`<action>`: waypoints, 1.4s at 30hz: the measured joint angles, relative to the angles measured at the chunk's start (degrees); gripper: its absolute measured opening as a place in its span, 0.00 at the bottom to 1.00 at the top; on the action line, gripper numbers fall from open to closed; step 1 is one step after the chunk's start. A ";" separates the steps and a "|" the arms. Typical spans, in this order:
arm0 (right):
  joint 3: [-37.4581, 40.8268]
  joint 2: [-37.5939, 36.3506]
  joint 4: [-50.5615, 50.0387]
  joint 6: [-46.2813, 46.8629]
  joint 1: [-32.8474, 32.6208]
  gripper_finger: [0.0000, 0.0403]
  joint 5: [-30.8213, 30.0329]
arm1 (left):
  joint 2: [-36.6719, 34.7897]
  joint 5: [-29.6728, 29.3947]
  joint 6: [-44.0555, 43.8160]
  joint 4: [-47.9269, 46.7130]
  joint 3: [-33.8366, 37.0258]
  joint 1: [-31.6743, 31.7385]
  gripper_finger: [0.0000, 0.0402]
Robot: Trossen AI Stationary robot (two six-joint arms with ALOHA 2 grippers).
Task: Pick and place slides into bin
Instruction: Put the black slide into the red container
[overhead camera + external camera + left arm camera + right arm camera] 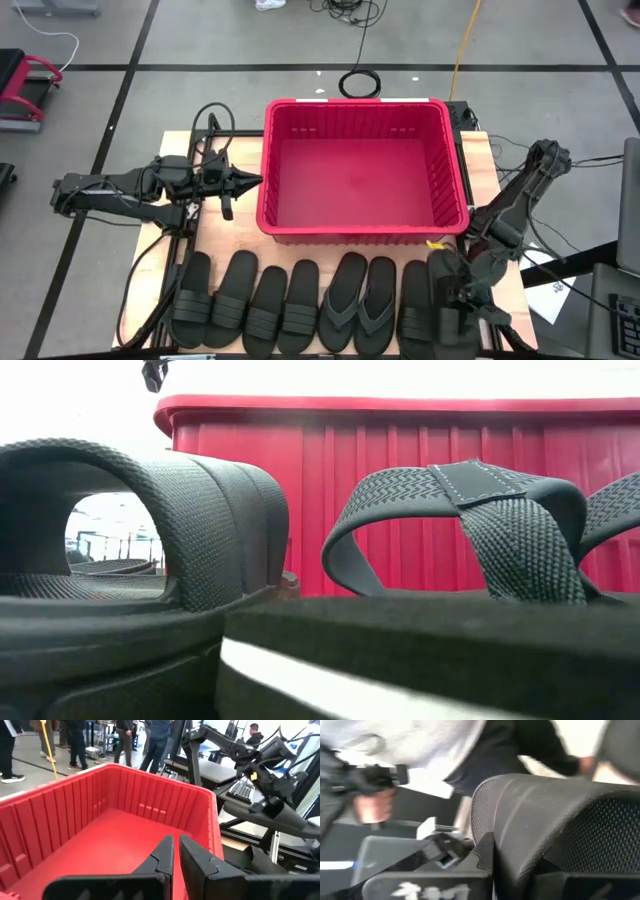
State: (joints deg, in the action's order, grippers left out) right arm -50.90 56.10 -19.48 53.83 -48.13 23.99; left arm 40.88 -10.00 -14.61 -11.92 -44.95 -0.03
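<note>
The red bin (pixel 362 170) stands in the middle of the table and holds nothing. Several black slides lie in a row along the near edge, soles down, from the leftmost (pixel 192 300) to two thong flip-flops (pixel 360 292). They also fill the low view (pixel 200 530) in front of the bin's wall (pixel 400 470). My right gripper (pixel 455 298) is lifting the rightmost slide (pixel 440 310), shut on its strap. My left gripper (pixel 252 182) is shut and empty, level, just left of the bin's left rim; it also shows in its wrist view (pixel 176 852). My right gripper has the rightmost slide's ribbed strap (pixel 520 820) between its fingers. One finger (pixel 482 855) lies against the strap's outer edge; the strap hides the other. The fingers come slanting down from the table's far right. The slide is up off the table.
The bin's near wall (pixel 360 235) stands just beyond the row of slides. A slide (pixel 415 298) lies below the one held. People stand in the room beyond the table, one close in the right wrist view (pixel 375 805). Cables lie by the left arm (pixel 205 125).
</note>
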 joint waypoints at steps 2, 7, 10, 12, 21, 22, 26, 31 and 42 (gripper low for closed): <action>-3.13 -0.63 -6.80 -3.93 3.12 0.01 -0.91 | -0.02 0.00 1.52 0.00 0.00 0.00 0.06; -11.91 -1.62 -24.16 -18.11 12.48 0.02 -4.66 | -0.02 -0.09 5.73 0.02 0.00 0.00 0.06; -18.92 -1.58 -32.38 -28.88 17.76 0.02 -11.12 | -0.02 -0.17 5.71 0.02 0.00 0.00 0.06; -23.68 -1.68 -37.29 -36.80 21.11 0.02 -16.97 | -0.01 -0.28 5.71 0.00 0.00 0.00 0.06; -40.06 -1.33 -48.93 -62.93 41.42 0.02 -43.05 | -0.01 -0.52 5.66 0.02 0.00 0.00 0.06; -40.91 -1.00 -50.10 -65.15 44.22 0.02 -41.92 | 0.00 -0.55 5.64 0.02 0.00 0.00 0.06; -42.30 0.79 -57.09 -73.63 56.14 0.02 -32.10 | -0.02 -0.57 5.51 0.02 0.00 0.00 0.06; -42.22 6.34 -66.78 -86.51 69.76 0.02 -20.74 | 0.00 -0.59 4.87 0.02 0.00 0.00 0.06; -34.55 19.44 -68.55 -108.22 89.47 0.01 2.57 | 0.00 -2.08 4.74 0.02 0.00 0.00 0.06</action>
State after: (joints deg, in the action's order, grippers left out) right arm -85.45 75.54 -88.03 -54.39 41.34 26.56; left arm 40.88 -12.08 -9.87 -11.91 -44.95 -0.03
